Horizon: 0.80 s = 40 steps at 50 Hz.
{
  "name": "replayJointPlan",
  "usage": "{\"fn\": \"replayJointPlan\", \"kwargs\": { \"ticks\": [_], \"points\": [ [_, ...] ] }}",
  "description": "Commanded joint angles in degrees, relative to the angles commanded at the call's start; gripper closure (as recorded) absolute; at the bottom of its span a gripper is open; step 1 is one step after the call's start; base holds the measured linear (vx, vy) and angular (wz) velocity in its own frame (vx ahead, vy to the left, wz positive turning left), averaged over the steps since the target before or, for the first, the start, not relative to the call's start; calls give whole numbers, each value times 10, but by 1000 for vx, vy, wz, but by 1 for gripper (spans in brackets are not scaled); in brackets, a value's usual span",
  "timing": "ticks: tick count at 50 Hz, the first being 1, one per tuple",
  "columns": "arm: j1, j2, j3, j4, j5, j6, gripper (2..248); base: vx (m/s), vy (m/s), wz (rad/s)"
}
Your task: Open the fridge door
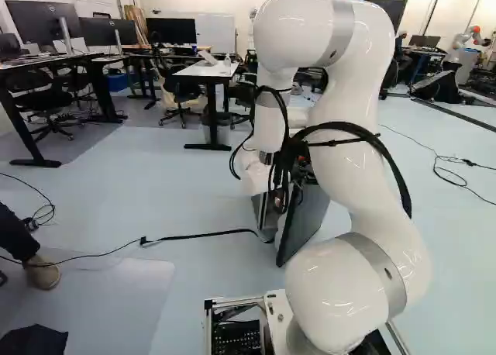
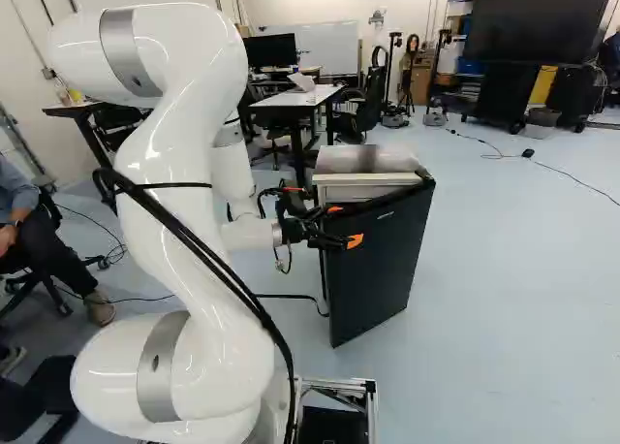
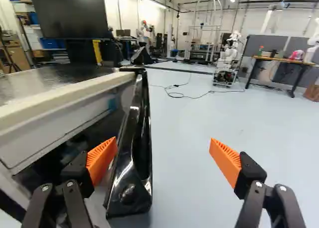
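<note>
2 orange-padded fingers of the black gripper [image 3: 163, 140] stand wide apart, holding nothing: 1 is in the gap by the fridge body [image 3: 52, 121], the other well out over the floor [image 2: 504, 269]. Between them rises the free edge of the black fridge door [image 2: 383, 260], already ajar; whether the inner pad touches it, I cannot tell.

The fridge stands on the floor ahead of the base, its hinge apparently at the far right edge in the right base view. The step in hand looks like sweeping the door wider. Best to keep the inner finger well behind the free edge and draw it in an arc about the hinge; a straight pull could slip off or drag the light body round.

The floor is smooth and pale blue. 1 black cable [image 1: 201, 236] runs towards the fridge's foot. Beyond are a white-topped table [image 2: 300, 97], a whiteboard [image 2: 325, 48] against the far wall, and another robot [image 3: 229, 58].
</note>
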Motion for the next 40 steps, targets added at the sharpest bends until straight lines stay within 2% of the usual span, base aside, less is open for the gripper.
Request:
{"fn": "replayJointPlan", "kwargs": {
  "ticks": [25,31,40],
  "points": [
    [-36,19,48,124,23,0,3,0,0,0],
    [-46,21,54,136,28,0,3,0,0,0],
    [-50,21,56,140,30,0,3,0,0,0]
  ]
}}
